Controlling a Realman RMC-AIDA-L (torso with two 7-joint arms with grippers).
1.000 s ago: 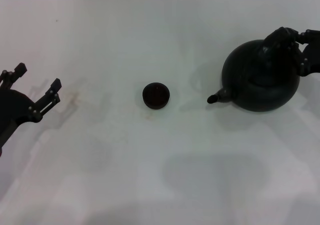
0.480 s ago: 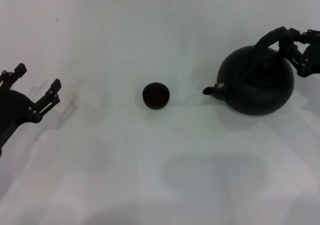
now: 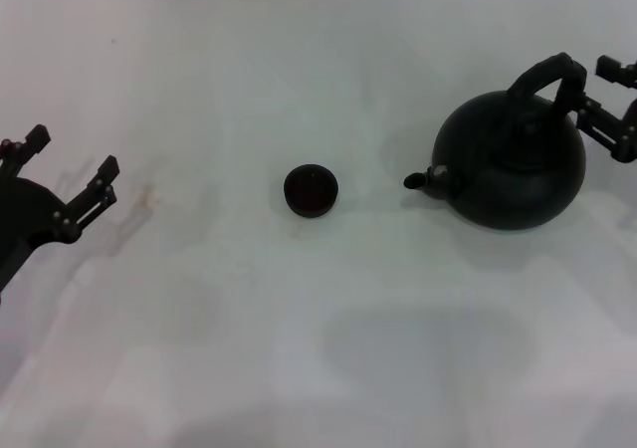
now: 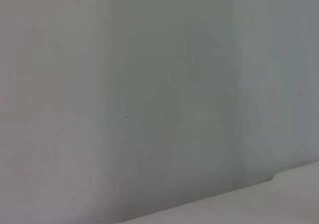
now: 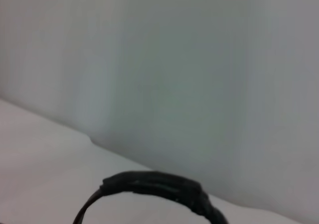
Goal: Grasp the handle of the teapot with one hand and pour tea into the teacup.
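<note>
From the head view, the round matte black teapot stands upright on the white table at the right, its short spout aimed left at the small dark handleless teacup, which sits well apart near the middle. That layout suits a leftward carry and tip. My right gripper is at the right edge, just beside the thick black arched handle; my fingers look spread apart and I see no clamp on the hoop, so I judge the pot is resting on its own base, not lifted. Part of this gripper is cut off by the edge, so exactly how near the fingertips are to the handle is hard to make out. My left gripper is parked at the far left with its fingers apart, holding nothing.

The left wrist view shows only a plain pale wall and a strip of table; no task thing appears.

The right wrist view catches the top arc of the handle low against the wall. My own fingers and the pot's body are out of sight there.
</note>
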